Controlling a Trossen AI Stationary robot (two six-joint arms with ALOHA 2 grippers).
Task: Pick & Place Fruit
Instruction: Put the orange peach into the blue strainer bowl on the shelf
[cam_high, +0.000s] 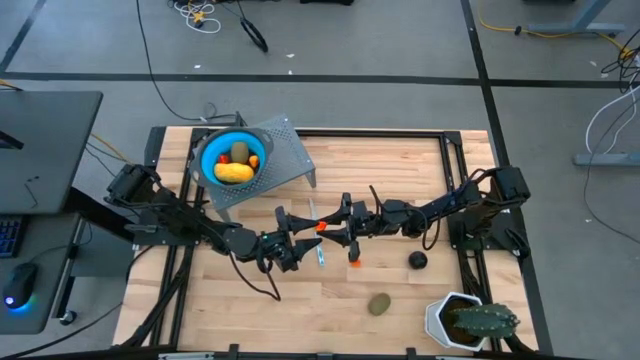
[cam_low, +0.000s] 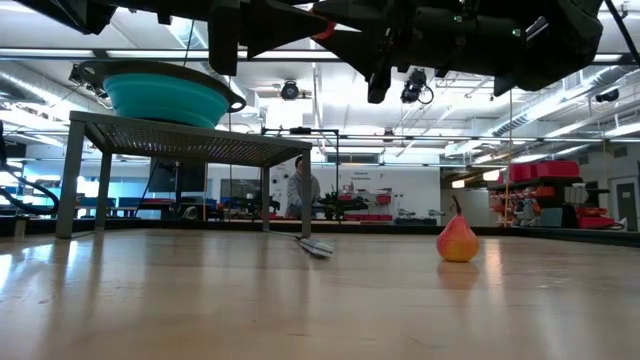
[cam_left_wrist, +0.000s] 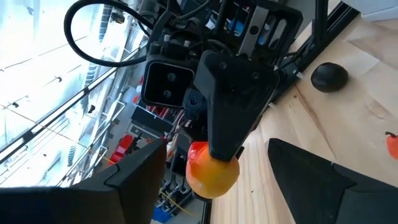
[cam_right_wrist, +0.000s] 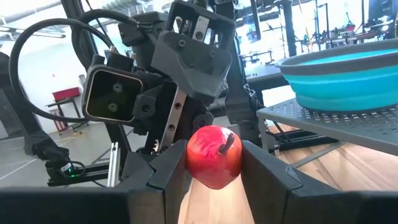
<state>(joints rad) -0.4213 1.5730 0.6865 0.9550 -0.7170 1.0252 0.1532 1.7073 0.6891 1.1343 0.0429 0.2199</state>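
Observation:
My right gripper (cam_high: 328, 225) hovers over the table's middle, shut on a small red-orange apple-like ball (cam_right_wrist: 214, 157). Facing it from the left, my left gripper (cam_high: 300, 236) is open; its fingers (cam_left_wrist: 140, 180) stand on either side of the ball (cam_left_wrist: 212, 172) without touching it. A blue bowl (cam_high: 214, 160) on a perforated metal stand (cam_high: 290, 158) holds the yellow oblong (cam_high: 235, 173), one kiwi (cam_high: 240, 152) and tiny red balls. On the table lie an orange pear-shaped piece (cam_low: 457, 240), the black ball (cam_high: 418, 260) and a second kiwi (cam_high: 379, 303). My right gripper pinches the red-orange ball by its two sides (cam_right_wrist: 194, 163) between the two fingers. The fingers come level from the table's right side. The ball is lifted clear of the table, its stem (cam_right_wrist: 227, 143) pointing up toward my wrist camera.
A thin silvery-blue stick (cam_high: 320, 252) lies on the table under the two grippers. A spiky green plant in a white pot (cam_high: 468, 322) stands at the near right corner. The stand fills the far left. A person (cam_low: 300, 190) stands far off in the room.

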